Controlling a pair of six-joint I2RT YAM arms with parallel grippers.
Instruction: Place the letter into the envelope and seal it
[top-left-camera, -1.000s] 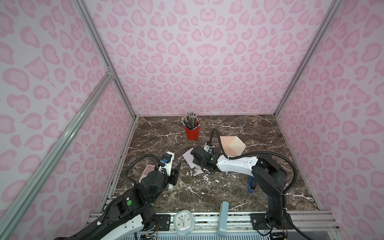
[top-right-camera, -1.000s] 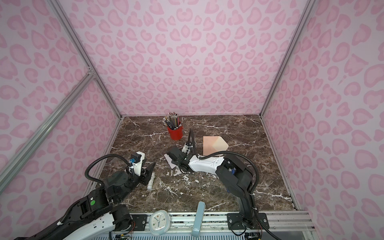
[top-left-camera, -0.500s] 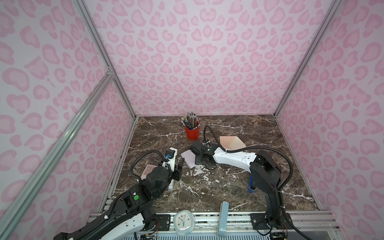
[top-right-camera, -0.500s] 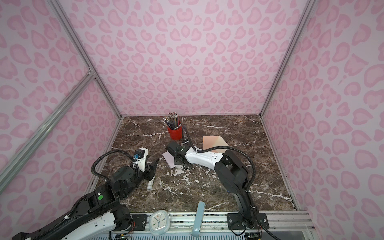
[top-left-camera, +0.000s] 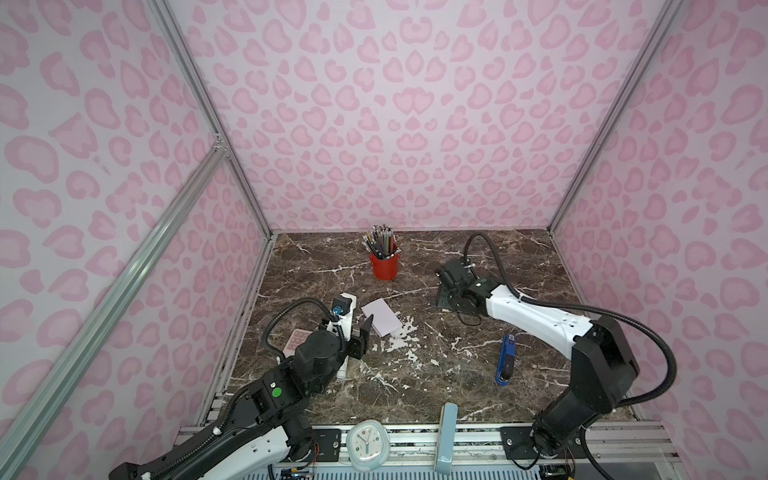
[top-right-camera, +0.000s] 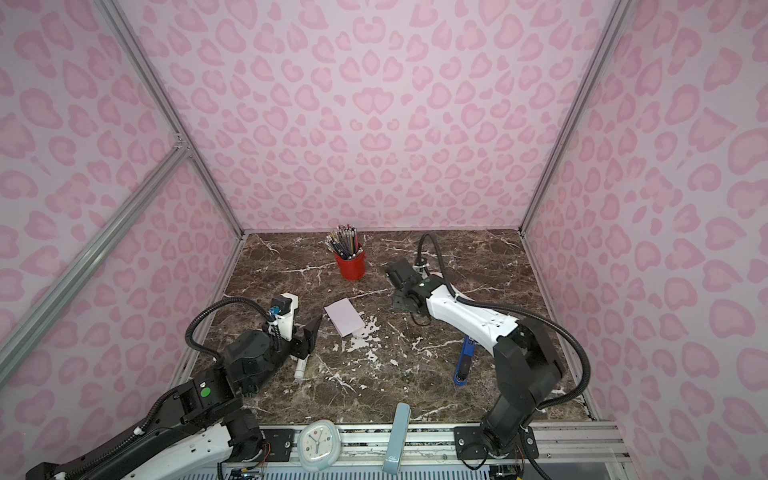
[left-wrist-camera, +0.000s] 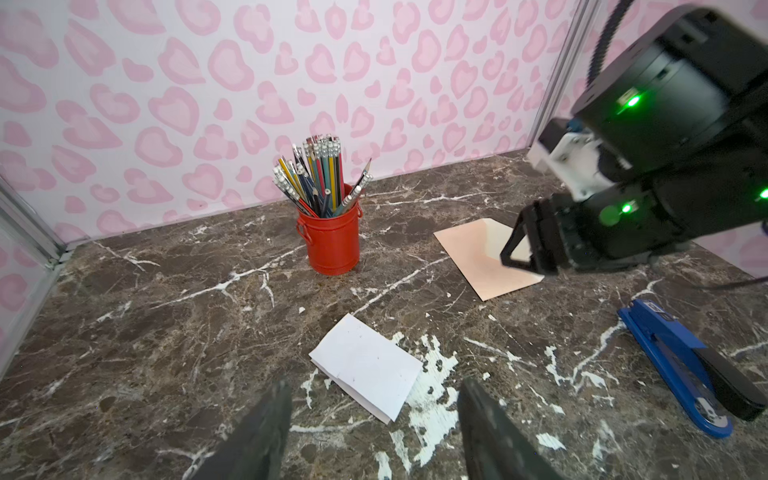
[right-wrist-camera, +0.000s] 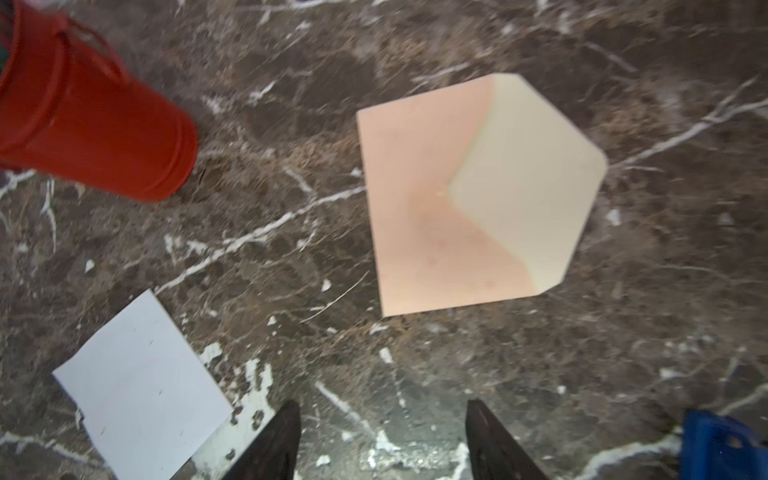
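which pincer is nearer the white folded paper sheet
Right. The left pincer is held high, well off the white folded paper sheet, open; the right pincer hangs lower and nearer, over the flat peach-pink paper envelope.

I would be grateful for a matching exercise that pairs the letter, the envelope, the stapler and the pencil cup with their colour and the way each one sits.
Things:
1. the letter
2. the envelope
3. the stapler
4. the pencil cup

Descriptions:
A. blue, lying flat
B. red, standing upright
C. peach-pink with a paler cream flap, lying flat
D. white, lying flat

Right pairs: 1-D, 2-C, 3-A, 4-B.
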